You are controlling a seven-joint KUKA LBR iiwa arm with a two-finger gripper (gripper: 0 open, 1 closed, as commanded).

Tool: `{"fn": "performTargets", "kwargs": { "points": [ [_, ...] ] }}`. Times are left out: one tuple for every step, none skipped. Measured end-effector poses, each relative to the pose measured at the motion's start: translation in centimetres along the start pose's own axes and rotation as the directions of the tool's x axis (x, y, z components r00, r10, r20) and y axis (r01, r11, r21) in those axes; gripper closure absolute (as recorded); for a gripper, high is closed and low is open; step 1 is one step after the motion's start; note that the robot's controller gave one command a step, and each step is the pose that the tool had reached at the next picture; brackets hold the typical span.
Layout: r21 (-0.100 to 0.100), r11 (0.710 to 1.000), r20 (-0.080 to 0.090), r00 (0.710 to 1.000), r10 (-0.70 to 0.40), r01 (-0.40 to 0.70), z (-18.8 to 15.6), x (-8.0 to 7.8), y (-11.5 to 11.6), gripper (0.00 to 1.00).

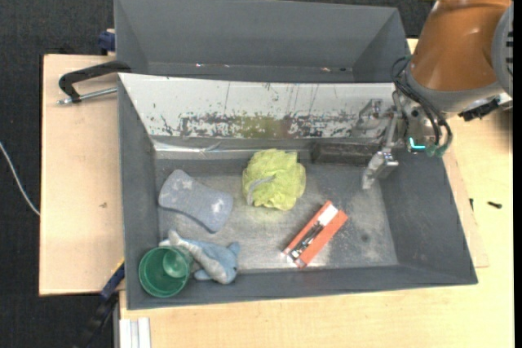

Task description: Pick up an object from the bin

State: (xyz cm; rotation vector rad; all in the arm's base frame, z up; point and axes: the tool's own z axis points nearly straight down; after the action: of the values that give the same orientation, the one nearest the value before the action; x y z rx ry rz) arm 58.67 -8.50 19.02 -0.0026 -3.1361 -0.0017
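My gripper [380,165] hangs at the bin's right side, close to the back wall and above the floor, with nothing seen in it. A dark oblong thing [338,152] lies along the foot of the back wall just left of it. Below and to the left, an orange-red flat packet with a black stripe [315,234] rests at a slant on the floor. A yellow-green mesh sponge [275,178] sits in the middle of the bin, well left of the gripper.
A grey-blue soft pad [194,201] lies at the left. A blue-grey cloth toy [208,257] and a green cup [165,270] sit in the front left corner. The arm's orange cover stands over the bin's right rim.
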Motion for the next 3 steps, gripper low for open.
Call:
{"fn": "performTargets", "kwargs": {
  "points": [
    [0.001,1.0,0.008,1.0,-0.001,0.001,-0.4,-0.2,0.0,0.0],
    [0.0,0.999,0.014,0.999,0.033,-0.033,4.9,-0.5,1.1,0.0],
    [0.017,0.999,0.04,0.998,-0.051,0.051,8.3,-1.4,3.0,0.0]
  ]
}}
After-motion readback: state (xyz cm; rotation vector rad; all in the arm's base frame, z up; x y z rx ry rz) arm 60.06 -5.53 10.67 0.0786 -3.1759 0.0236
